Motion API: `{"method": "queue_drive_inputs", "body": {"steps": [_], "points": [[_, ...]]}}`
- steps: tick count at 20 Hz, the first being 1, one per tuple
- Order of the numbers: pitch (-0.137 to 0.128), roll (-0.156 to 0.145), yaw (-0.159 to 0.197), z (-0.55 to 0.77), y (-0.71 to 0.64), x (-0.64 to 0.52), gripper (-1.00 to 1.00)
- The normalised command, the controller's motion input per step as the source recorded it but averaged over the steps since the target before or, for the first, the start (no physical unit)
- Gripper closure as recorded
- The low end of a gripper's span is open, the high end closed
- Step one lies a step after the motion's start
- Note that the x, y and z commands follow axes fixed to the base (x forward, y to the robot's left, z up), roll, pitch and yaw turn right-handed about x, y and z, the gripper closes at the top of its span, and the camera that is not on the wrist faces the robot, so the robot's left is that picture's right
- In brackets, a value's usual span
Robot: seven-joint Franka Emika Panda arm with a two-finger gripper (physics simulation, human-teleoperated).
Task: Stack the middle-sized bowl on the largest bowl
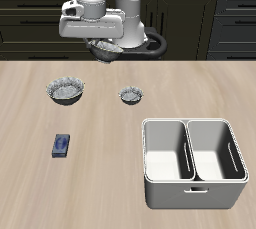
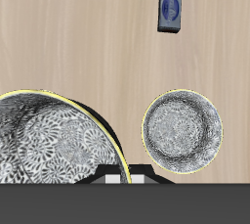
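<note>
The middle-sized bowl [image 1: 105,48] hangs in the air near the desk's [image 1: 100,183] back edge, clamped at its rim by the pincer [image 1: 104,41]. The largest bowl [image 1: 66,91] rests on the desk below, nearer the front. The smallest bowl [image 1: 131,95] sits beside it, a white two-compartment bin [image 1: 193,163] by the front edge.

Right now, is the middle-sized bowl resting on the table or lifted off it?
Lifted: the middle-sized bowl hangs in the gripper above the table, apart from the largest bowl.
</note>
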Motion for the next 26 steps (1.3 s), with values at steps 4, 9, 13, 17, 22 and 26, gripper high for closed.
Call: {"method": "queue_drive_inputs", "body": {"steps": [4, 9, 13, 17, 22, 26], "points": [[0.012, -0.028, -0.012, 0.11, -0.39, -0.02, 1.00], [-0.009, 0.009, 0.029, 0.01, -0.18, -0.06, 1.00], [-0.003, 0.065, -0.015, 0.10, -0.18, -0.05, 1.00], [-0.030, -0.056, -0.038, 0.08, -0.43, -0.01, 1.00], [0.013, -0.063, -0.027, -0.02, -0.47, 0.05, 1.00], [0.034, -0.038, -0.029, -0.09, -0.36, 0.10, 1.00]]}}
